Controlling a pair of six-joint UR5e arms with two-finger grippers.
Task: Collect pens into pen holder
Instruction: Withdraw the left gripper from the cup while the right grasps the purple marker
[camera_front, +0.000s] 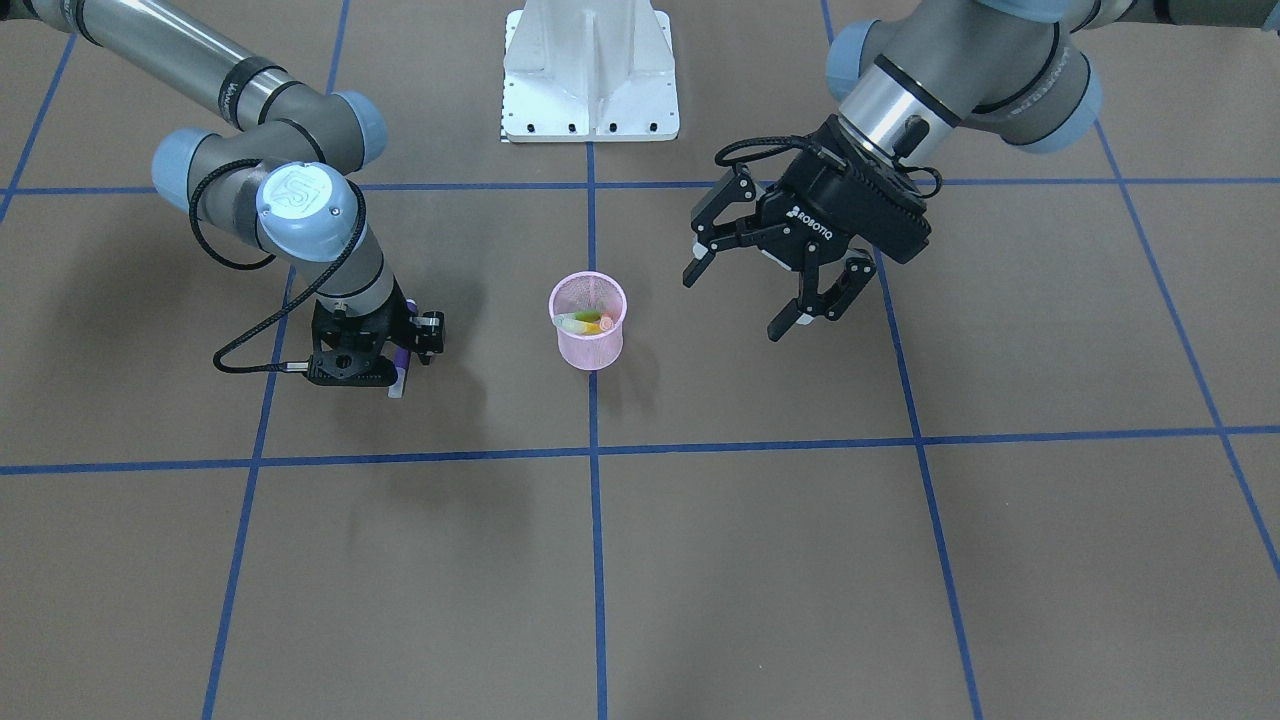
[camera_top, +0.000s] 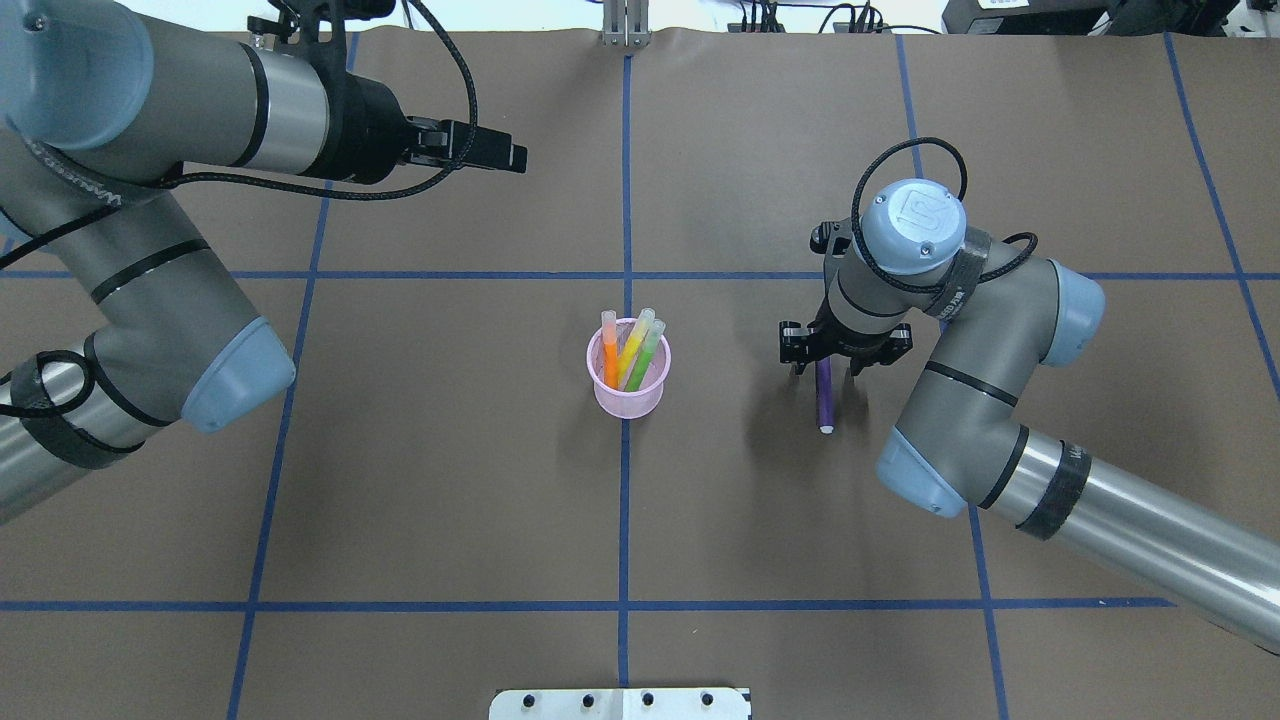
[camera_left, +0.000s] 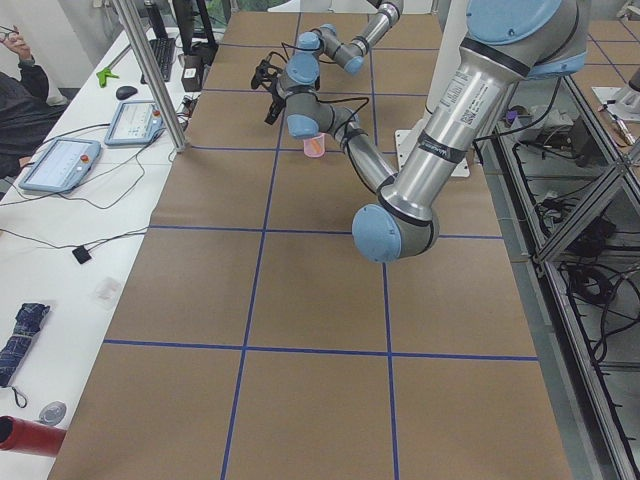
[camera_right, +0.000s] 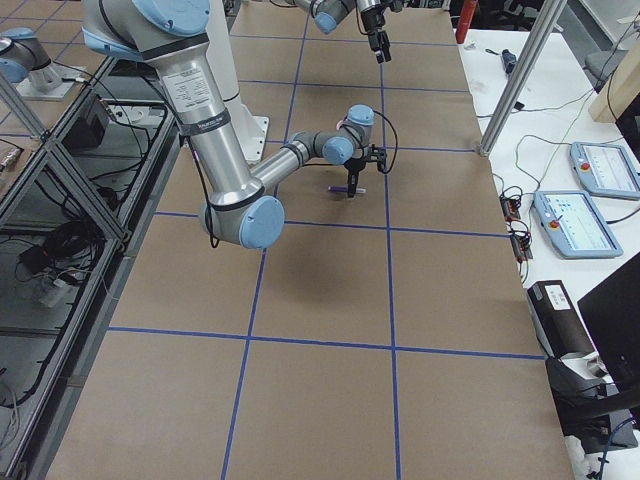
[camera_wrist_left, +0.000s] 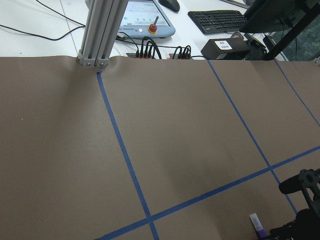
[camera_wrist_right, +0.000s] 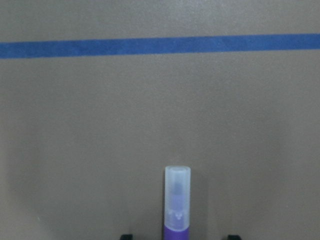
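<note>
The pink mesh pen holder (camera_top: 627, 392) stands upright at the table's middle, also in the front view (camera_front: 588, 345). It holds an orange pen (camera_top: 609, 352), a yellow pen (camera_top: 634, 342) and a green pen (camera_top: 648, 355). A purple pen (camera_top: 825, 400) lies flat on the table to its right, but to its left in the front view (camera_front: 399, 383). My right gripper (camera_top: 828, 368) points down, open, its fingers on either side of the purple pen without closing on it. In the right wrist view the pen's pale cap (camera_wrist_right: 177, 192) sticks out between the fingertips. My left gripper (camera_front: 775, 290) is open, empty and raised.
The white robot base plate (camera_front: 590, 75) is at the table's robot side. Blue tape lines (camera_top: 626, 200) cross the brown table. An aluminium post (camera_wrist_left: 100, 30) stands at the far edge, with desks, pendants and cables beyond.
</note>
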